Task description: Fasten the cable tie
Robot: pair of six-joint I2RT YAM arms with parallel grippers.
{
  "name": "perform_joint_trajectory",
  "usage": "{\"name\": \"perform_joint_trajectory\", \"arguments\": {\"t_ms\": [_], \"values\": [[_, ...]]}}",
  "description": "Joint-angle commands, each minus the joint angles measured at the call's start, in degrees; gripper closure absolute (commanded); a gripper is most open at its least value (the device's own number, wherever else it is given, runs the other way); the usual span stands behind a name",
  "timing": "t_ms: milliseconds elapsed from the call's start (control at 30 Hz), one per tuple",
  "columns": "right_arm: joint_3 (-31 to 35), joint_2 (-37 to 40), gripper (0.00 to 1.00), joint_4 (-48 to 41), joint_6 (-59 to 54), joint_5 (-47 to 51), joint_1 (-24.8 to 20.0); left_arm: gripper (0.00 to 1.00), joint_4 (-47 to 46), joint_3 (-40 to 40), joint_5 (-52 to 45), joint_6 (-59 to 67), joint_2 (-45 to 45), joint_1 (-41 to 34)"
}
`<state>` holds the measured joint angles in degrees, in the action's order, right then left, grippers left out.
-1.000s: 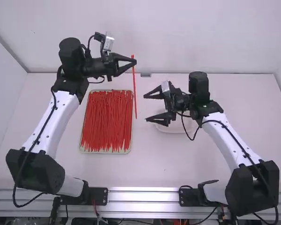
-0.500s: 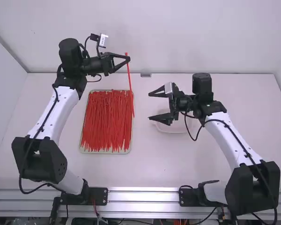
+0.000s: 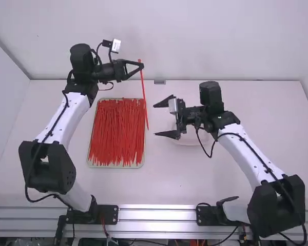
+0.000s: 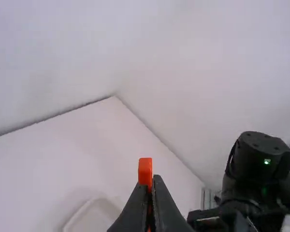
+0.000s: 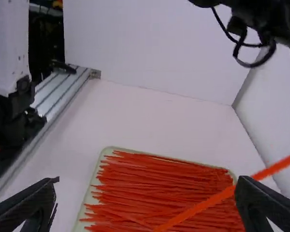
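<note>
My left gripper [image 3: 138, 67] is raised above the far end of the tray and is shut on the head of a single red cable tie [image 3: 143, 95], which hangs down toward the tray's right edge. In the left wrist view the tie's head [image 4: 145, 173] pokes out between the closed fingers. My right gripper [image 3: 166, 117] stands wide open a little right of the tie's lower end, with nothing between its fingers. The right wrist view shows the hanging tie [image 5: 232, 193] crossing in front of the pile.
A beige tray [image 3: 116, 165] holds a pile of many red cable ties [image 3: 118, 130], also seen as the pile [image 5: 159, 186] in the right wrist view. A clear plastic container [image 3: 191, 139] lies under the right arm's wrist. White walls close in the table at back and left.
The left gripper lowered and tilted the tie, then held near the same spot. The right gripper swung left toward the tie's lower end, staying open.
</note>
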<state>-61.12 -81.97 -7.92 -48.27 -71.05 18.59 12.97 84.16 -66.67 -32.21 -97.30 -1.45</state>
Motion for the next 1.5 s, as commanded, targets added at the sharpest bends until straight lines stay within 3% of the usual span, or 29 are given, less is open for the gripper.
{"name": "perform_joint_trajectory", "arguments": {"t_ms": [0, 600, 1000, 1467], "values": [[-1.0, -0.1, 0.02, -0.1, -7.4, 3.0, 1.2, 0.98, -1.0, 0.8, 0.1, 0.5, -0.5, 0.0], [-1.0, -0.1, 0.02, 0.0, -25.5, 3.4, 1.7, 0.98, -9.7, 0.8, -6.3, -3.1, -0.5, 0.2], [-1.0, -0.1, 0.02, -0.1, -50.3, 3.3, 2.0, 0.98, -9.5, 0.8, -12.0, -14.6, -0.5, 0.0], [-1.0, -0.1, 0.02, 0.7, -71.8, -12.5, 2.1, 0.98, -11.0, 0.8, -11.9, -27.9, -0.5, 0.0]]}}
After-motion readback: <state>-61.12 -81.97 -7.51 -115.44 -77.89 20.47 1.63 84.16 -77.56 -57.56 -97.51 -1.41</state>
